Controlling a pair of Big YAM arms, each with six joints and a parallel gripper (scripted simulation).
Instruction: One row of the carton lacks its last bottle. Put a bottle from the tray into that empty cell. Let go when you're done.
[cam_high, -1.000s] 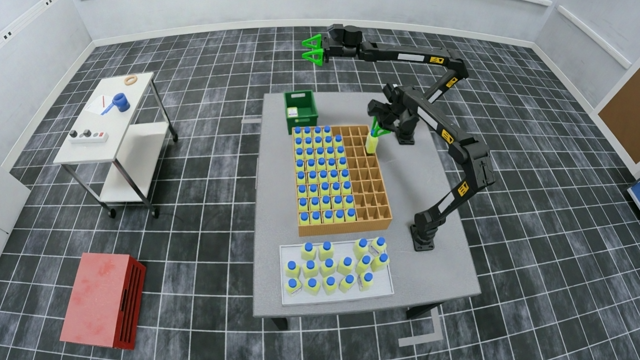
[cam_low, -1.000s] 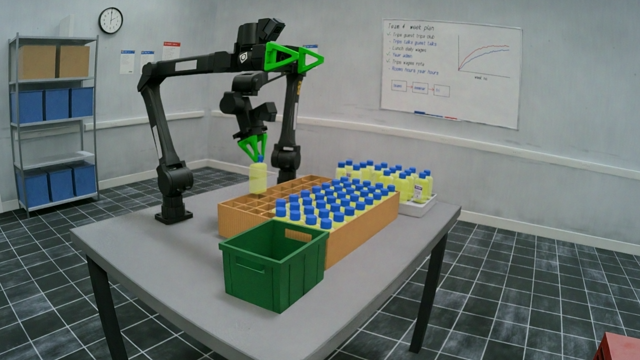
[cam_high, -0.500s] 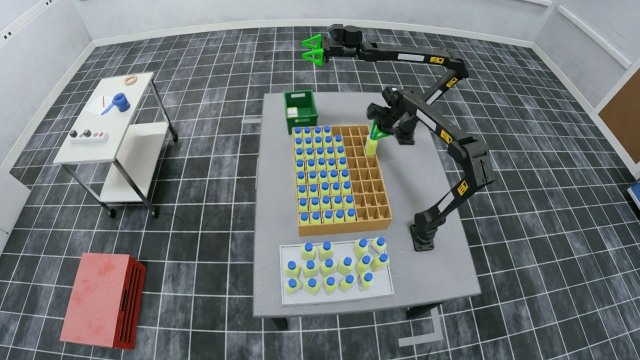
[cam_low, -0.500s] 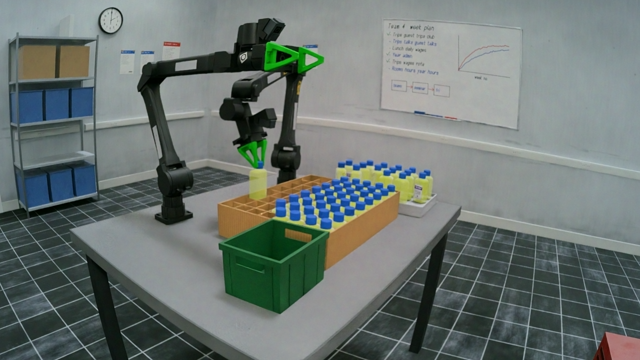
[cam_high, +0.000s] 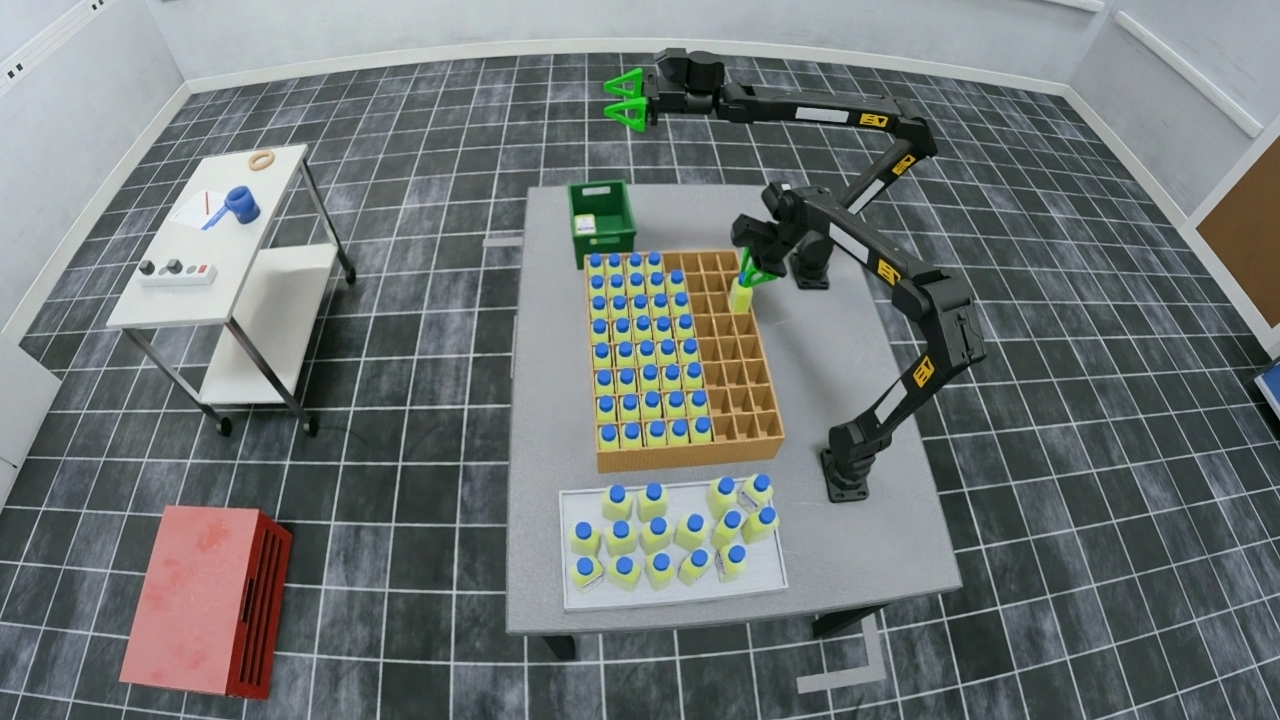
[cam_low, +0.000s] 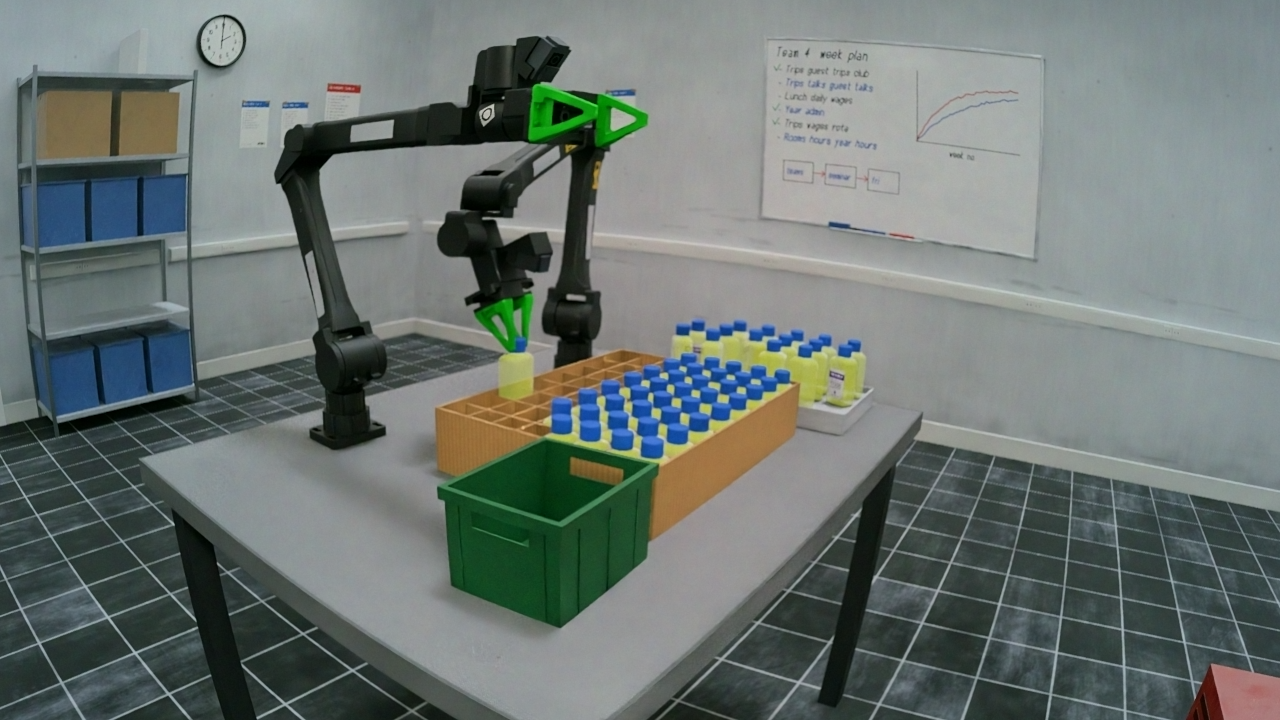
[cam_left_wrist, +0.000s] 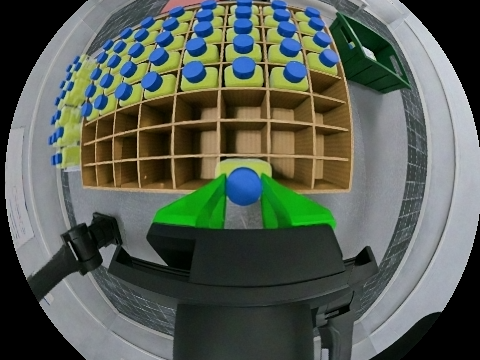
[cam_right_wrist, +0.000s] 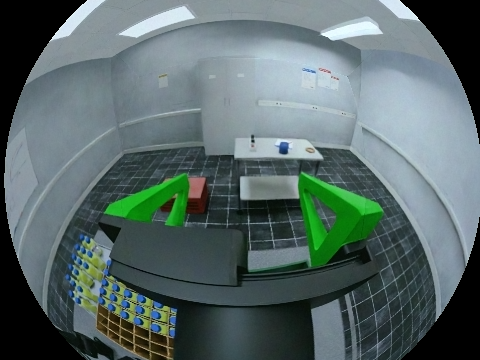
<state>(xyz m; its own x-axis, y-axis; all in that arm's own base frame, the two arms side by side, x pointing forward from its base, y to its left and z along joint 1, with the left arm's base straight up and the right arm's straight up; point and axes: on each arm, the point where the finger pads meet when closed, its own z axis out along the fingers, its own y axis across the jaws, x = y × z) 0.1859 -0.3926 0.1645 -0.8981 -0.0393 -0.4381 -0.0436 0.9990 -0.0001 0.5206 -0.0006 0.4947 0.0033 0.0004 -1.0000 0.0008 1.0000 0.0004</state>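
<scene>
The carton (cam_high: 689, 454) (cam_low: 716, 465) holds upright yellow bottles with blue caps. Its far-end row, beside the green crate, holds fewer bottles than the others and shows an empty cell (cam_high: 673, 261) (cam_left_wrist: 325, 86) beside its last bottle. My left gripper (cam_low: 519, 346) (cam_left_wrist: 243, 179) is shut on the cap of a yellow bottle (cam_high: 741, 297) (cam_low: 516, 374) (cam_left_wrist: 243, 163). That bottle is upright in the carton's outer empty part, third row from the far end, its bottom hidden by the dividers. My right gripper (cam_high: 607, 99) (cam_right_wrist: 243, 179) is open and empty, high up. The tray (cam_high: 756, 577) (cam_low: 841, 418) holds several bottles.
A green crate (cam_high: 601, 207) (cam_low: 546, 537) (cam_left_wrist: 370, 70) with a small pale item inside stands close to the carton's far end. The right arm reaches out high over the far side of the table. Tall bottles in the filled columns stand beside the empty cells.
</scene>
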